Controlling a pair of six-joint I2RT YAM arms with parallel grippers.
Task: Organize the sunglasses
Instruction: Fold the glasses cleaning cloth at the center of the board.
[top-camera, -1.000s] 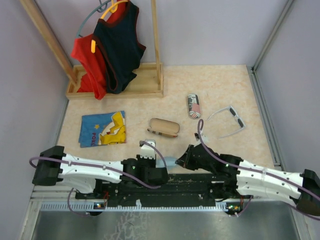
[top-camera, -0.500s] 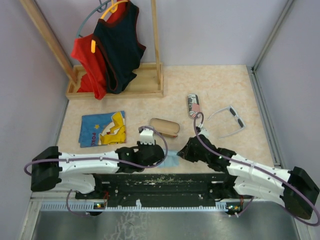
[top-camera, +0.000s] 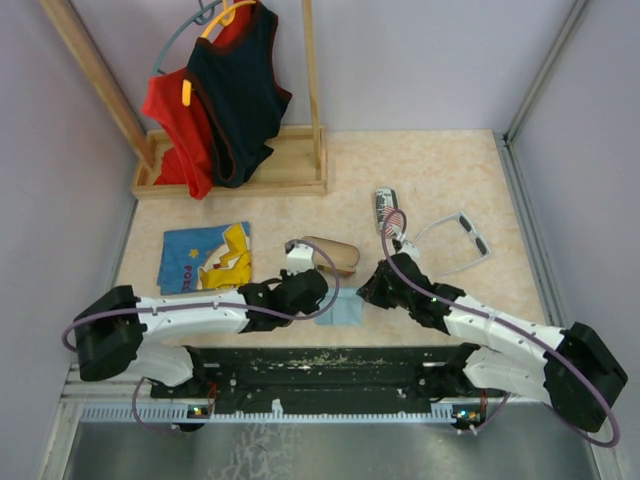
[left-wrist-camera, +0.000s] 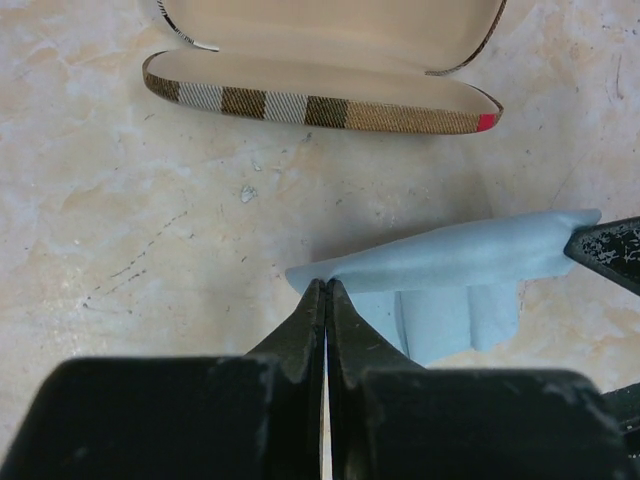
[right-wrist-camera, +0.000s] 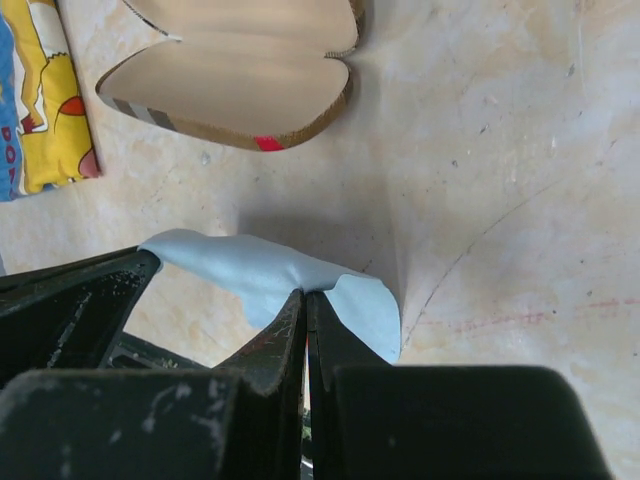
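Observation:
The white-grey sunglasses (top-camera: 462, 241) lie open on the table at the right, beyond my right arm. The dark brown pair is not in view. My left gripper (top-camera: 322, 298) (left-wrist-camera: 325, 286) is shut on the left corner of a light-blue cloth (top-camera: 340, 314) (left-wrist-camera: 452, 262). My right gripper (top-camera: 368, 291) (right-wrist-camera: 305, 294) is shut on the cloth's (right-wrist-camera: 245, 262) other end. The cloth hangs stretched between them, just above the table. The plaid case (top-camera: 331, 255) (left-wrist-camera: 320, 102) (right-wrist-camera: 225, 92) lies open just beyond the cloth, and its beige inside looks empty.
A flag-print case (top-camera: 386, 211) lies behind the right gripper. A blue and yellow picture sheet (top-camera: 207, 257) (right-wrist-camera: 42, 90) lies at the left. A wooden rack base (top-camera: 235, 170) with hung red and navy tops stands at the back left.
Both arms have reached away from the near edge toward the plaid case. They carry the cloth between them, and it is now lifted and stretched closer to the case.

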